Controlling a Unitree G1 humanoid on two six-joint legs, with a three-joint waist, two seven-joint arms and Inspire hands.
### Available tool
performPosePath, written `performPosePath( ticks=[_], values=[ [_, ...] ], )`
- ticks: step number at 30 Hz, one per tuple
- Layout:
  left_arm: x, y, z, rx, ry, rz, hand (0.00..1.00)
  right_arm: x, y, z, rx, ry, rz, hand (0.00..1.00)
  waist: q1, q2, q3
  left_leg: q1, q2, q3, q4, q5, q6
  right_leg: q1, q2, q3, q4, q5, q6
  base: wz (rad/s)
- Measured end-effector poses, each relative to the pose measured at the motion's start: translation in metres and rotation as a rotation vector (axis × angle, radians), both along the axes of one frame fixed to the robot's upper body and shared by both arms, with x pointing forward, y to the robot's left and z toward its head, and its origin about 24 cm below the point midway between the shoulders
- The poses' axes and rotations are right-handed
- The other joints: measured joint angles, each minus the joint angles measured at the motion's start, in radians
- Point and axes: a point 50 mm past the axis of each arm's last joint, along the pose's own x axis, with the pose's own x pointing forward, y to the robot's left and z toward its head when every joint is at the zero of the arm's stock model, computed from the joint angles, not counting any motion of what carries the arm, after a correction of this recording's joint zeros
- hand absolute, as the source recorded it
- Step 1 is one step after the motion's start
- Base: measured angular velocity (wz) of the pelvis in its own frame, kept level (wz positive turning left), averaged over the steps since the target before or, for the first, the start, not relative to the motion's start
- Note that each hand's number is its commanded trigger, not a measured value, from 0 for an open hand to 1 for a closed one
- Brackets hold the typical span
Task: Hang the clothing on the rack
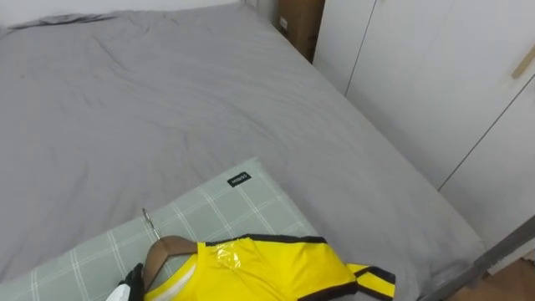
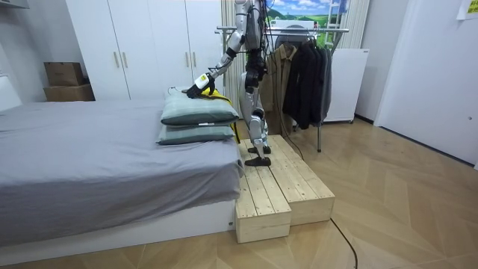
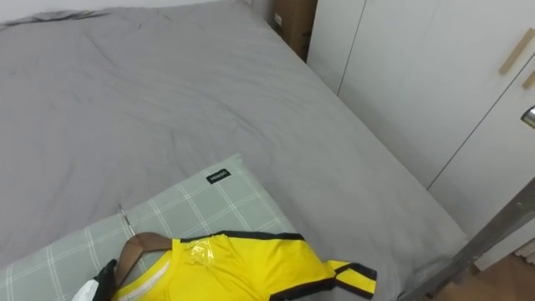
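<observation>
A yellow shirt with black trim (image 1: 267,267) lies on a wooden hanger (image 1: 167,249) whose metal hook (image 1: 148,222) points up the bed. Both rest on a green checked pillow (image 1: 226,209). My left hand (image 1: 132,280) shows as a dark shape at the lower left, right against the hanger's left end; its fingers are hidden at the picture's edge. In the room view I stand on a wooden platform (image 2: 280,194) beside the bed, left arm stretched out over two stacked pillows (image 2: 198,112) to the yellow shirt (image 2: 211,91).
The grey bed (image 1: 167,109) stretches ahead. White wardrobe doors (image 1: 435,75) and a cardboard box (image 1: 301,21) stand on its far side. Behind me a clothes rack (image 2: 299,30) holds several dark coats (image 2: 302,75).
</observation>
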Motion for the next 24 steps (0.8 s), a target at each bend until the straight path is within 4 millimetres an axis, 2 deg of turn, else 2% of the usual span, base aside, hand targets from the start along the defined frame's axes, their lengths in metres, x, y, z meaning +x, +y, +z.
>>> performPosePath(
  ticks=[7,15,20,24],
  values=[
    [-0.0019,0.0003,-0.0015,0.000,-0.007,0.009,0.00,0.0001,0.0015,-0.0004,-0.014,0.004,0.021,0.00,0.003,-0.002,-0.0013,-0.011,0.000,0.000,0.002,0.000,0.000,-0.011,0.001,0.001,0.002,0.001,0.000,0.00],
    [-0.0044,0.0031,-0.0056,-0.004,0.015,0.017,0.00,0.0053,0.0039,0.0003,-0.017,-0.001,0.058,0.00,0.015,-0.016,-0.0055,-0.013,0.000,0.001,0.001,0.000,0.000,-0.013,0.001,0.000,0.001,0.001,0.000,0.00],
    [-0.0013,0.0023,-0.0043,-0.013,0.011,0.006,0.00,0.0051,0.0048,0.0001,-0.015,0.000,0.061,0.00,0.026,-0.027,-0.0018,-0.014,0.000,0.002,0.001,0.000,0.000,-0.013,0.001,0.000,0.001,0.002,0.000,0.00],
    [0.0003,0.0025,-0.0038,-0.015,0.012,0.002,0.00,0.0051,0.0052,0.0000,-0.015,-0.001,0.062,0.00,0.028,-0.029,-0.0022,-0.014,0.000,0.002,0.002,0.000,0.000,-0.013,0.001,0.000,0.001,0.002,0.000,0.00]
  ],
)
